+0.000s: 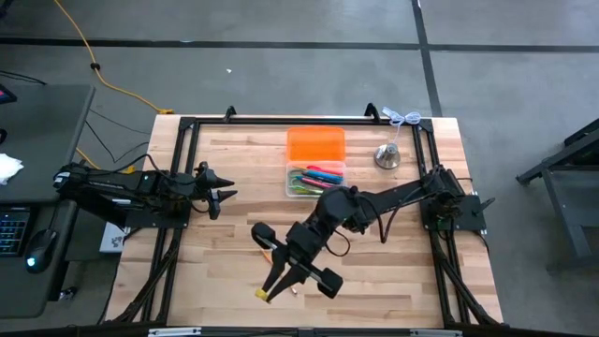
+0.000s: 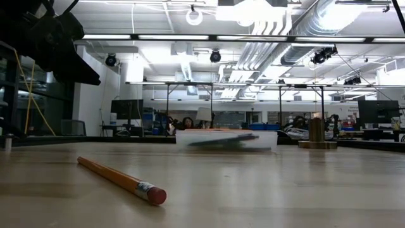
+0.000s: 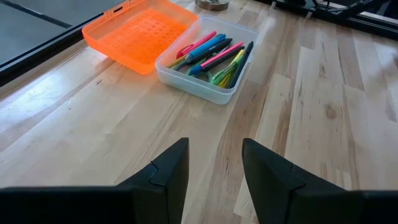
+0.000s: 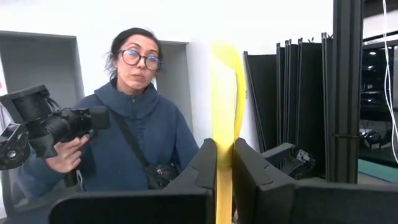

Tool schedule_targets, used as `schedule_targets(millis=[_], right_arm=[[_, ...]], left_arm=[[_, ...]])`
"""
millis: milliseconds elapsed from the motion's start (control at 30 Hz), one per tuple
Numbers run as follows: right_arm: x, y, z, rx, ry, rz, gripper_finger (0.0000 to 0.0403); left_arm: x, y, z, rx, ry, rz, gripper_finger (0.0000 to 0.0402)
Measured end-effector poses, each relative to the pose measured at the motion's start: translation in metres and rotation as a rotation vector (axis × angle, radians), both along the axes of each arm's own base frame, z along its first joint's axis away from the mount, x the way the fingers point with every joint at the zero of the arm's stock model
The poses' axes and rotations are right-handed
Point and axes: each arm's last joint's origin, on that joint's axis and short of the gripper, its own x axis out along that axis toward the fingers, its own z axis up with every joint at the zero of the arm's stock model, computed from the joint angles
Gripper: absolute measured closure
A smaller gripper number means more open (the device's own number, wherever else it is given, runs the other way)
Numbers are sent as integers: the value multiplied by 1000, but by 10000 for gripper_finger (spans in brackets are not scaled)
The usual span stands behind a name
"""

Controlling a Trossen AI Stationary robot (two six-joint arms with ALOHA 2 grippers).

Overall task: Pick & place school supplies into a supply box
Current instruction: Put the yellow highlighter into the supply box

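The clear supply box [image 1: 315, 181] sits toward the table's far side and holds several pens: pink, blue, green and black [image 3: 214, 56]. Its orange lid [image 1: 315, 145] lies flat against the box's far side. An orange pencil [image 2: 120, 178] with a pink eraser lies flat on the wood toward the near edge [image 1: 270, 248]. My right gripper [image 1: 273, 285] is over the table's near middle, shut on a thin yellow supply [image 4: 225, 87]. My left gripper [image 1: 225, 194] waits open at the table's left, facing the box [image 3: 214, 152]. My right gripper pinches the thin yellow supply between its two fingers [image 4: 205, 165]. The supply's long body runs across the fingers and sticks out well past them on one side, ending in a curved tip [image 4: 227, 53]. In the high view its yellow end [image 1: 263, 294] shows beside the fingertips.
A silver bell-shaped object [image 1: 387, 156] stands to the right of the box. A black frame [image 1: 187, 126] borders the table. A person holding a black control arm stands beyond the table's near side. Bare wood lies between the box and both grippers.
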Motion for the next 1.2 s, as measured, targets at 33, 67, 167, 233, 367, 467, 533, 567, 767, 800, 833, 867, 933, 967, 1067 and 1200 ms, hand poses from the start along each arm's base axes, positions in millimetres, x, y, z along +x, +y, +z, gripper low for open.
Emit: schedule_targets(millis=[33, 67, 167, 233, 367, 467, 533, 567, 767, 800, 833, 867, 933, 967, 1067, 1200], right_arm=[[0, 0, 0, 0, -1, 0, 394], [0, 0, 0, 1, 0, -1, 394], [1, 0, -1, 4, 10, -17, 398], [2, -1, -3, 3, 46, -65, 399], [8, -1, -16, -30, 184, -213, 397], [10, -2, -27, -75, 278, -344, 399], [10, 0, -32, -103, 312, -401, 400], [10, 1, -34, -112, 324, -426, 400], [6, 9, -44, -188, 389, -599, 399], [6, 10, -45, -207, 395, -629, 400], [5, 11, -46, -223, 396, -662, 400], [4, 13, -47, -239, 396, -694, 400], [2, 16, -49, -274, 396, -757, 398], [1, 16, -50, -291, 397, -793, 397], [-2, 19, -53, -357, 391, -914, 397], [-6, 20, -55, -465, 369, -1091, 400]], left_arm=[[0, 0, 0, 0, 0, 0, 222], [0, 0, 0, 0, 0, 0, 222], [0, 0, 0, 0, 0, 0, 222], [0, 0, 0, 0, 0, 0, 222], [0, 0, 0, 0, 0, 0, 222], [0, 0, 0, 1, 0, 1, 222], [0, 0, 0, 1, 0, 1, 222], [0, 0, 0, 1, 0, 1, 222], [0, 0, 0, 2, 0, 3, 222], [0, 0, 0, 2, 0, 3, 222], [0, 0, 0, 2, 0, 3, 222], [0, 0, 0, 2, 0, 3, 222], [0, 0, 0, 2, 0, 3, 222], [0, 0, 0, 2, 0, 3, 222], [0, 0, 0, 2, 0, 3, 222], [0, 0, 0, 2, 0, 3, 222]])
